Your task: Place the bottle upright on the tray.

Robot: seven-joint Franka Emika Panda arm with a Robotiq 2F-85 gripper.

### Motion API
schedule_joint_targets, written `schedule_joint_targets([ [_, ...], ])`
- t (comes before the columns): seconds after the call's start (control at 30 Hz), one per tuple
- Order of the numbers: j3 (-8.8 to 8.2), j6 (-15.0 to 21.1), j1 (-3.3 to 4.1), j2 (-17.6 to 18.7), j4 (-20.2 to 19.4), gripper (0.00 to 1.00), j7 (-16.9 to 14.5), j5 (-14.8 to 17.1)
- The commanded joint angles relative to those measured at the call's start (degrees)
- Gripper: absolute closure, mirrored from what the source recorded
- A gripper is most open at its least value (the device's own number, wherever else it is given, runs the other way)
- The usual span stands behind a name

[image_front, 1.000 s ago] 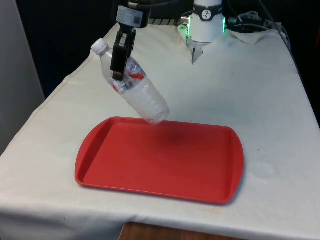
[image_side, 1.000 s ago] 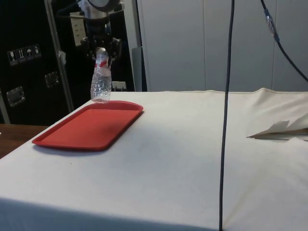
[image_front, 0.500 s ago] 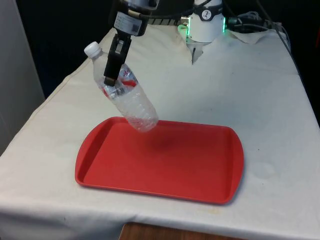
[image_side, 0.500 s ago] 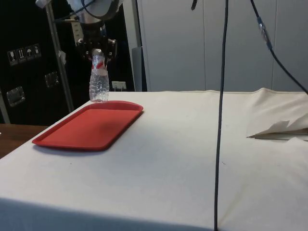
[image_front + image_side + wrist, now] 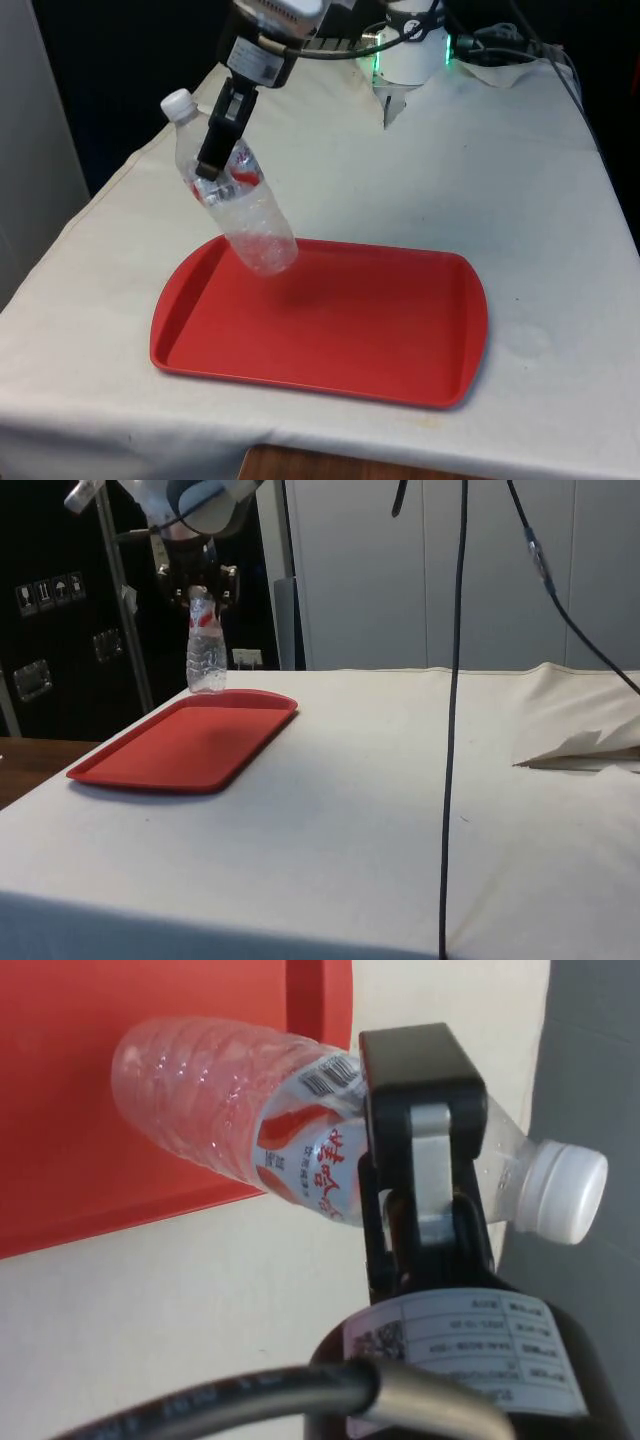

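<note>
Gripper [image 5: 212, 160] clenched on clear bottle [image 5: 235, 200] at label, white cap [image 5: 177, 103] up. Bottle tilted, held in air above far left corner of red tray [image 5: 400, 340], front view.

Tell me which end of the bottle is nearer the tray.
The ribbed base of the bottle, hanging low over the red tray; its white-capped end tilts up, away from the tray.
</note>
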Motion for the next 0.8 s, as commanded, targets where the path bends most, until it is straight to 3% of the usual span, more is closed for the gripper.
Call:
schedule_joint_targets([
  [0.0,-0.63,0.8,0.34,0.6,0.1,1.0,1.9,-1.0],
  [0.03,-0.63,0.8,0.34,0.8,0.1,1.0,3.0,-1.8],
  [0.07,0.0,0.1,0.0,0.5,0.0,1.0,1.8,-1.4],
  [0.1,-0.57,0.8,0.34,0.9,0.1,1.0,3.6,-2.2],
  [0.37,-0.57,0.6,0.34,1.9,0.2,1.0,8.8,-6.1],
  [0.4,0.0,0.1,0.0,1.7,0.0,1.0,7.8,-5.8],
  [0.43,-0.57,0.6,0.34,2.1,0.2,1.0,9.4,-6.5],
  [0.63,-0.52,0.2,0.34,3.2,0.6,1.0,13.6,-9.8],
  [0.7,0.0,0.1,0.06,2.9,0.2,1.0,13.5,-10.2],
  [0.77,-0.4,-0.1,0.4,3.6,0.9,1.0,15.1,-11.1],
])
